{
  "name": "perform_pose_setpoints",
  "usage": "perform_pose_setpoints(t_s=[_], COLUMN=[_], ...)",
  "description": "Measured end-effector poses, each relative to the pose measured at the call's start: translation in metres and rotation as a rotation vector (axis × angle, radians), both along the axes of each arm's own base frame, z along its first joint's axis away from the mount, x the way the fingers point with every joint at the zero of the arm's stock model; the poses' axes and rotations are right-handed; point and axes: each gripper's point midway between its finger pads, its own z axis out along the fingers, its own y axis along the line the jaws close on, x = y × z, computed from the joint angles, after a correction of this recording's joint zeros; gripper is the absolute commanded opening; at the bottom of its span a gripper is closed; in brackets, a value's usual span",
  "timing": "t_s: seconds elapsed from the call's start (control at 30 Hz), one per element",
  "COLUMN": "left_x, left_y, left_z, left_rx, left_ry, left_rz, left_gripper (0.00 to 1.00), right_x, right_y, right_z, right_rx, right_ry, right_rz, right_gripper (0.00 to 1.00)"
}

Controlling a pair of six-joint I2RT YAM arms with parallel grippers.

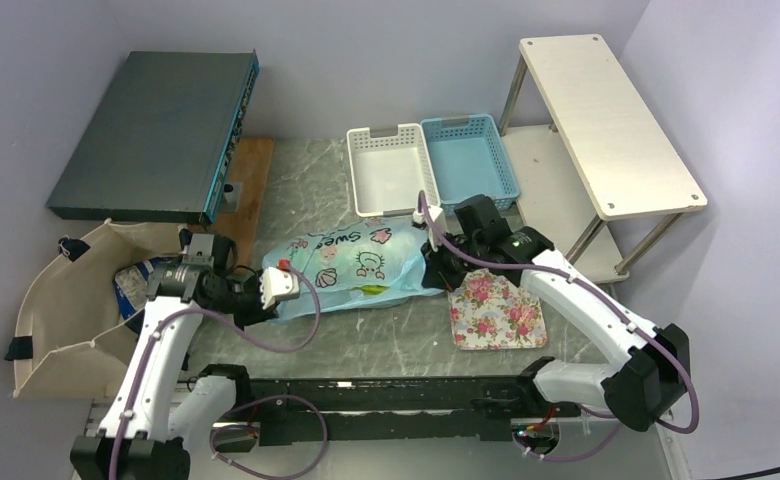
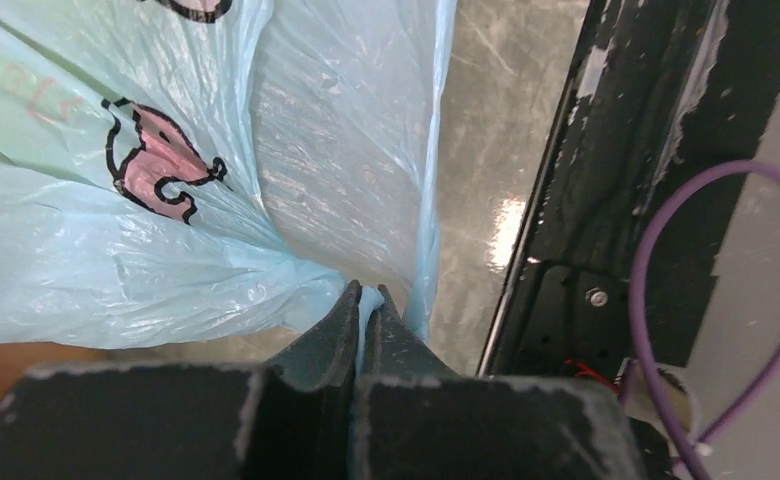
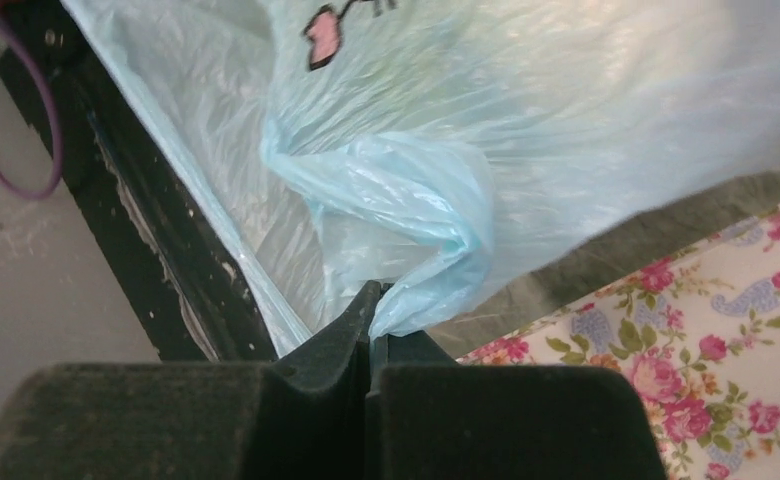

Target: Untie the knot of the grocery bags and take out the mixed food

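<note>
Top external shows the light-blue bag (image 1: 361, 265) lying crumpled, cartoon-printed.

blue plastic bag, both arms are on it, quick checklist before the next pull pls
1. Grip of left pincer on blue bag film: ok, shut on it.
2. Grip of right pincer on the film: ok, shut on it.
3. Is the knot undone: cannot tell; a bunched twist sits just above the right pincer.
4. Bag lying on the table: ok.
5. Is the food out: not ok; a green shape shows through the film.
</note>
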Motion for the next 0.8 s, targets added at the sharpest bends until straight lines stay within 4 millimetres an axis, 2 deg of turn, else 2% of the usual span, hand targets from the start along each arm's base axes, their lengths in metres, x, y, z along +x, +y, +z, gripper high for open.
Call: perform_pose_setpoints(t_s=[0.03,0.07,0.1,0.13,0.17,0.2,0.27,0.33,0.4,0.47,0.57,0.63,0.7,0.8], left_x=[-0.001,-0.002,-0.002,-0.003,-0.003,-0.004,-0.003,0.007,0.024,0.041,0.052,0.053,0.051,0.048], left_y=[0.001,0.002,0.003,0.005,0.006,0.007,0.008,0.004,-0.004,-0.015,-0.025,-0.04,-0.059,-0.085], left_z=[0.0,0.0,0.0,0.0,0.0,0.001,0.014,0.039,0.078,0.126,0.159,0.173,0.176,0.168], left_rx=[0.012,0.028,0.045,0.059,0.069,0.079,0.08,0.053,-0.004,-0.093,-0.163,-0.197,-0.211,-0.225], left_ry=[-0.029,-0.058,-0.079,-0.094,-0.106,-0.106,-0.101,-0.129,-0.209,-0.331,-0.426,-0.481,-0.5,-0.494], left_rz=[-0.02,-0.038,-0.053,-0.06,-0.066,-0.063,-0.042,-0.015,0.021,0.062,0.085,0.044,-0.028,-0.121], left_gripper=[0.0,0.12,0.27,0.47,0.62,0.72,0.8,0.83,0.86,0.89,0.98,0.98,0.87,0.61], right_x=[-0.004,-0.008,-0.012,-0.015,-0.017,-0.018,-0.015,-0.01,-0.004,0.0,0.002,0.003,0.004,0.004], right_y=[0.001,0.003,0.006,0.008,0.009,0.009,0.007,0.008,0.009,0.009,0.007,0.005,0.003,0.002], right_z=[-0.001,-0.001,-0.001,0.0,0.002,0.004,0.013,0.029,0.048,0.068,0.093,0.107,0.114,0.114], right_rx=[-0.009,-0.015,-0.02,-0.022,-0.023,-0.021,-0.02,0.0,0.029,0.064,0.114,0.145,0.166,0.177], right_ry=[-0.008,-0.021,-0.036,-0.05,-0.066,-0.084,-0.123,-0.171,-0.231,-0.297,-0.386,-0.434,-0.461,-0.461], right_rz=[0.027,0.056,0.086,0.108,0.126,0.137,0.137,0.131,0.118,0.099,0.066,0.043,0.024,0.003], right_gripper=[0.0,0.0,0.03,0.13,0.17,0.17,0.17,0.11,0.03,0.0,0.0,0.0,0.0,0.0])
